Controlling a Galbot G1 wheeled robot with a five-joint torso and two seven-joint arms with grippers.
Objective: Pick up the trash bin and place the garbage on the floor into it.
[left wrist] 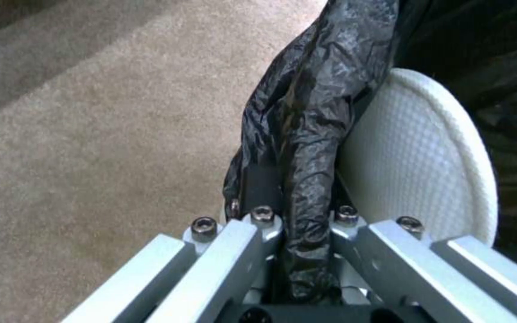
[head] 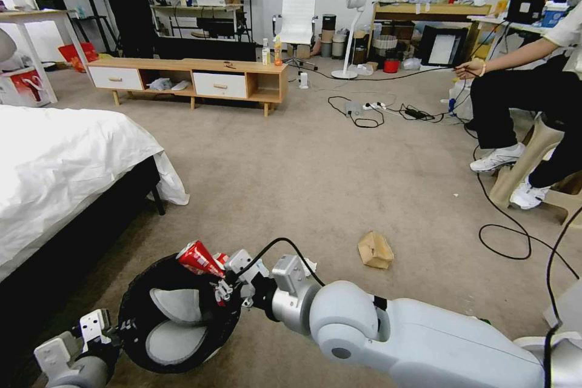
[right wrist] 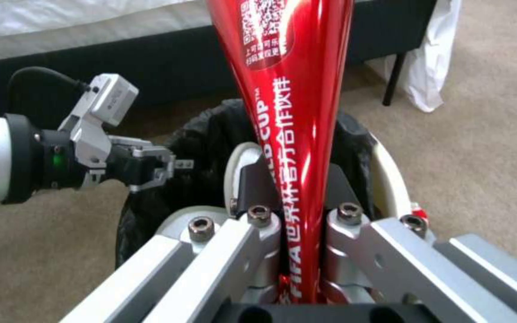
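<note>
The right claw (right wrist: 303, 233) is pinched on a flattened red soda can (right wrist: 288, 89), gripping it at its crushed narrow end. In the head view, you see this right claw (head: 233, 282) holding the red soda can (head: 199, 257) just above the far rim of the small round white plastic trash bin with a black plastic bag liner (head: 176, 315).

The left claw (left wrist: 303, 233) is pressed together on the bag-covered rim of the bin; the crinkled black liner (left wrist: 306, 134) runs between its fingers, with a white textured inner flap (left wrist: 414, 161) just beside them. In the head view, the left claw (head: 112, 330) grips the bin at its near-left rim and holds it with the mouth tilted toward the camera, so both white inner flaps (head: 173, 324) face you. The right wrist view shows the left claw (right wrist: 163, 166) touching the liner at the bin's edge.

The beige-grey short-pile carpet floor (head: 315, 170) lies below the bin. A crumpled brown paper bag (head: 374, 250) rests on the floor, well apart from the bin, to the robot's right. A bed with white bedding and a black frame (head: 60, 163) stands to the robot's left.
</note>
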